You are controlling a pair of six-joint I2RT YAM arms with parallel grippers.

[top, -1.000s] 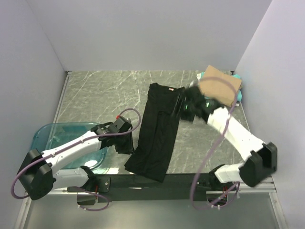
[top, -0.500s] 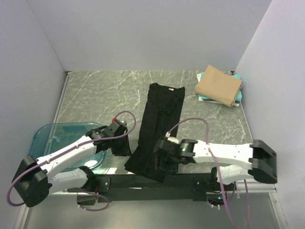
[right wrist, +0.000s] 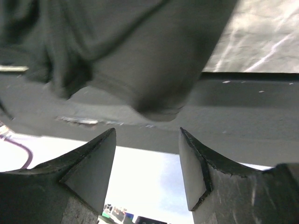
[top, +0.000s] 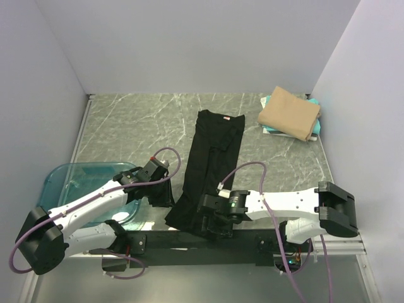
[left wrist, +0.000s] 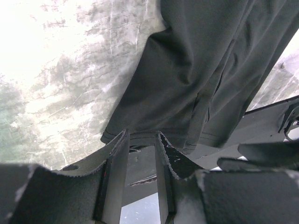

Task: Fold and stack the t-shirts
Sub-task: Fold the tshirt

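Table (top: 126, 126): black t-shirt (top: 211, 158) mid-table, narrow lengthwise fold, near hem overhanging front rail (top: 252, 240).
Step as I judge it: I would pinch both hem corners level, lift together, carry hem toward collar without twist.
Long axis near-to-far, collar at far end (slightly right of hem).
Tan t-shirt (top: 290, 113) atop teal t-shirt (top: 318, 125), far right corner.
Left gripper (left wrist: 141, 135): narrow gap, empty, at hem.
Right gripper (right wrist: 147, 133): jaws wide, empty, just short of hem.
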